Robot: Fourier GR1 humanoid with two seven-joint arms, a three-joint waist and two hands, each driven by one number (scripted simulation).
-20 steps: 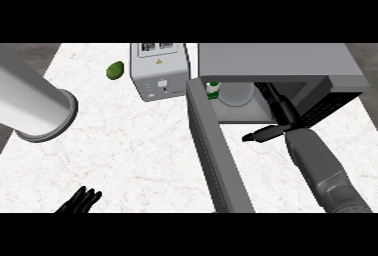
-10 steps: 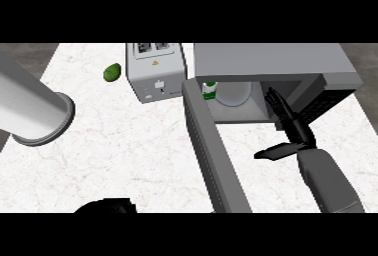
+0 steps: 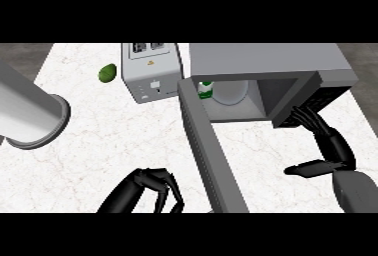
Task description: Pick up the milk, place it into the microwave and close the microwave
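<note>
**Milk inside the microwave, door open**

My right hand [image 3: 328, 145] sits at lower right, fingers straight, tips by the microwave [image 3: 295, 65] cavity's right wall, grasping nothing. My left hand [image 3: 151, 187], bottom centre, curls empty. The milk [image 3: 206, 89] stands inside, beside the open door [image 3: 210, 155].

milk [image 3: 206, 89] half hidden behind microwave door [image 3: 210, 155], door's end cut off

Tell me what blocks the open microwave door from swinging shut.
The right hand blocks it. The milk sits inside the microwave, behind the open door. The left hand hangs just left of the door; the right hand is at the cavity's right edge.
</note>
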